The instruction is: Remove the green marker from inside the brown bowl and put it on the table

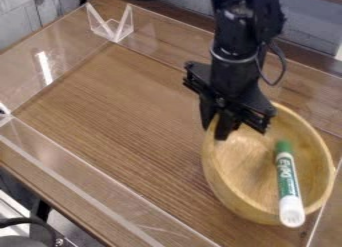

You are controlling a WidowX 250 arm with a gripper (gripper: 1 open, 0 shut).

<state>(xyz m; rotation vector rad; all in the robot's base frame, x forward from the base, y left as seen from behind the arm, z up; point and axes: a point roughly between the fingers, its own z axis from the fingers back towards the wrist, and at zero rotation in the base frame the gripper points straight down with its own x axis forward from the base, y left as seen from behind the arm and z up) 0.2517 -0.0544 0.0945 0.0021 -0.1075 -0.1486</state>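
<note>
The brown bowl [230, 194] is held tilted above the table [120, 101] at the right front. Inside it, on the right side, lies the green marker [285, 180], white end toward the front. My black gripper [225, 132] points straight down over the bowl's left rim, its fingers closed on the rim. One tip is inside the rim, the other outside. The rim is between them. The marker lies well to the right of the fingers, untouched.
Clear acrylic walls [80, 181] edge the table along the front left. A small clear triangular stand [110, 21] is at the back left. A black cable hangs beside the arm at the right.
</note>
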